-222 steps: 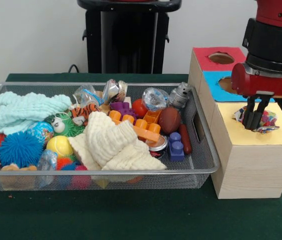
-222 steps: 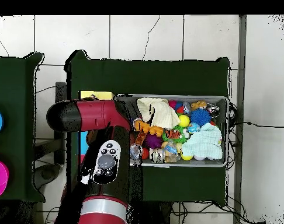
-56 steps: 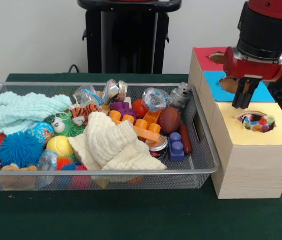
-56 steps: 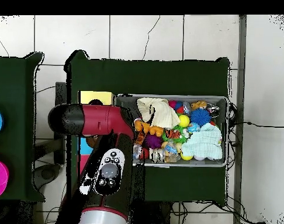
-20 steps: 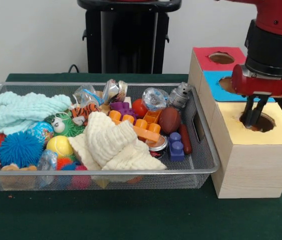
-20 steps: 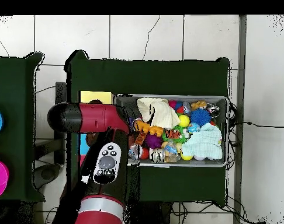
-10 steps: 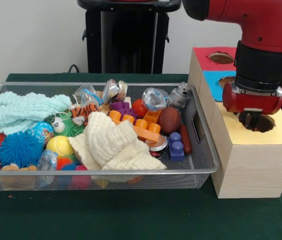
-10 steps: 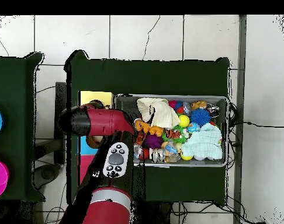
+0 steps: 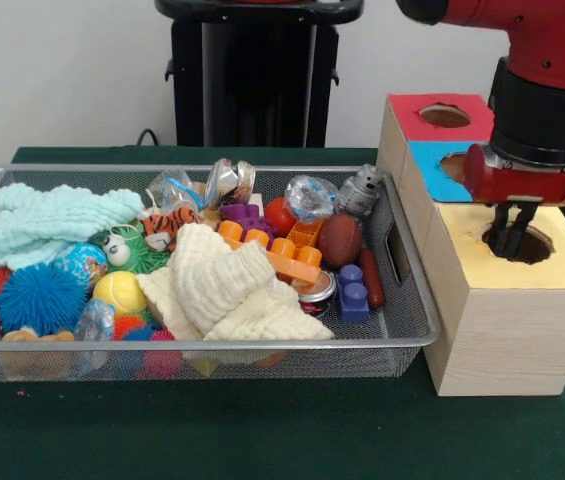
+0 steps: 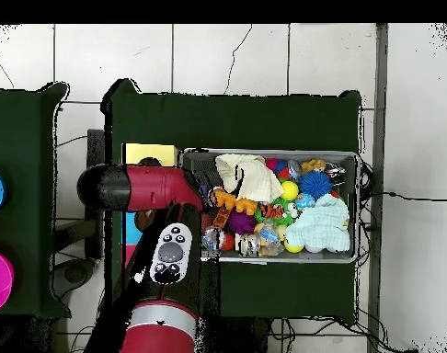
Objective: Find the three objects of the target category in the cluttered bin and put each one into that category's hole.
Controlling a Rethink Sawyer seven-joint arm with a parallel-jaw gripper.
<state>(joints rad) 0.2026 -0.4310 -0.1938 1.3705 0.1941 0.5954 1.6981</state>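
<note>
My gripper (image 9: 510,243) hangs over the yellow face of the pale wooden box (image 9: 502,330). Its fingers are pressed together, with the tips just inside the round hole (image 9: 529,246). Nothing shows between them. The hole looks dark, and no printed fabric shows in it. The wire mesh bin (image 9: 262,346) lies to the left of the box, full of toys. No printed bundle shows among them. In the overhead view my arm (image 10: 144,188) covers most of the box, and only a strip of the yellow face (image 10: 150,153) shows beside the bin (image 10: 358,204).
A cream muslin cloth (image 9: 224,290) lies at the bin's front middle and a mint-green cloth (image 9: 47,222) at its left. Balls, orange blocks (image 9: 280,255) and a brown football (image 9: 340,240) fill the rest. Behind the yellow face are the blue cut-out (image 9: 452,167) and the red cut-out (image 9: 444,116).
Earlier my gripper was higher at the yellow hole; it has come down a little. The printed bundle that lay in the hole's mouth earlier has gone from view.
</note>
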